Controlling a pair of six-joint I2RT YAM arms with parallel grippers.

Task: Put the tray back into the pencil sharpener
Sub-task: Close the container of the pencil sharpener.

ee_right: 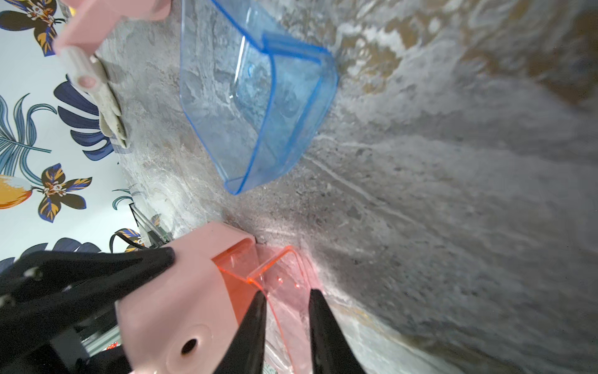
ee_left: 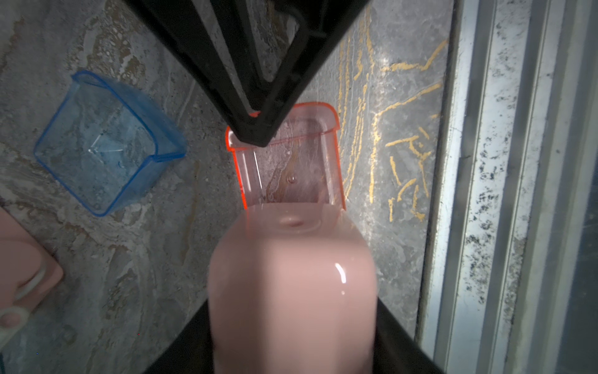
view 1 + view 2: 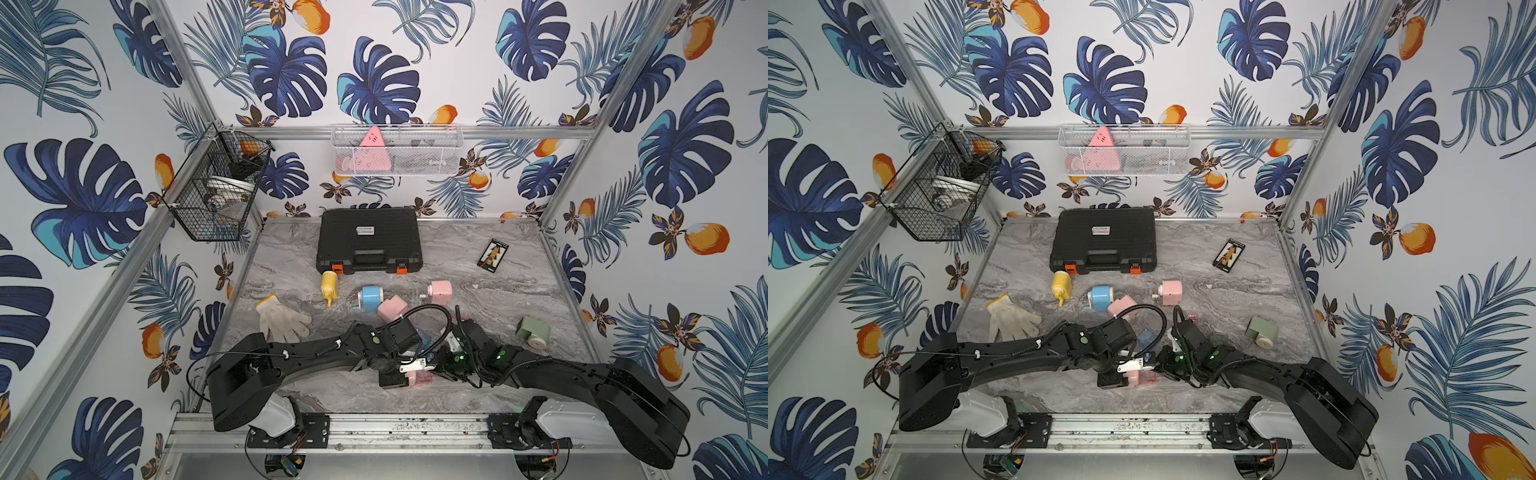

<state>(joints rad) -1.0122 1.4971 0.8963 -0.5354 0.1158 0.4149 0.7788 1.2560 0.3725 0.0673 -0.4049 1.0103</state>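
Blue leafy wallpaper with orange fruit wraps all three walls; an aluminium frame runs along the back; a black wire basket hangs in the left corner, a white mesh basket on the back wall; below, a grey marble tabletop, evenly lit; a scuffed metal rail edges the front.

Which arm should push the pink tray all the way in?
Right. The right end effector is at the partly inserted pink tray; the left end effector only holds the pink sharpener.
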